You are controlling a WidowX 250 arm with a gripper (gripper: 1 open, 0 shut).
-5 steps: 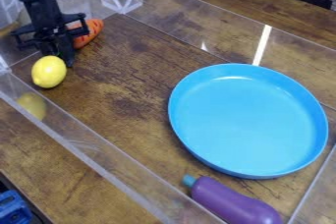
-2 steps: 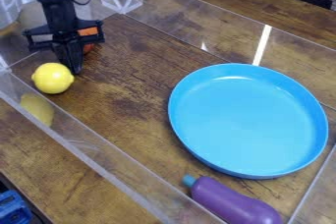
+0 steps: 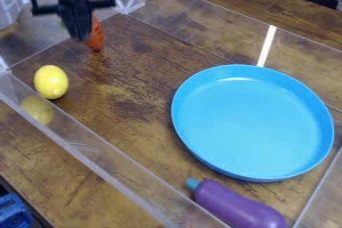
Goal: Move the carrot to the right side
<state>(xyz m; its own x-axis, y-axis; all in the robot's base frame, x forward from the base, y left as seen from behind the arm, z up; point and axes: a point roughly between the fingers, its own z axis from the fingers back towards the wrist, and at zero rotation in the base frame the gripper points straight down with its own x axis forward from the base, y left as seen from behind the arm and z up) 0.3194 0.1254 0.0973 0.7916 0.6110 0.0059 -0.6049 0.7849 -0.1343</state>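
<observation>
Gripper (image 3: 72, 19) above; carrot (image 3: 95, 36) orange, small, partly hidden

Soft, moderately bright light covers the tabletop (image 3: 127, 102) — even enough that shadows stay faint. A pale sheen lies on the wood toward the upper left, and thin whitish glints run along the clear barrier (image 3: 114, 167). The blue plate (image 3: 253, 122) shows smooth, gentle shading. The picture is small and grainy, with soft edges; the dark arm (image 3: 67, 2) at upper left looks smeared — its details blurred.
</observation>
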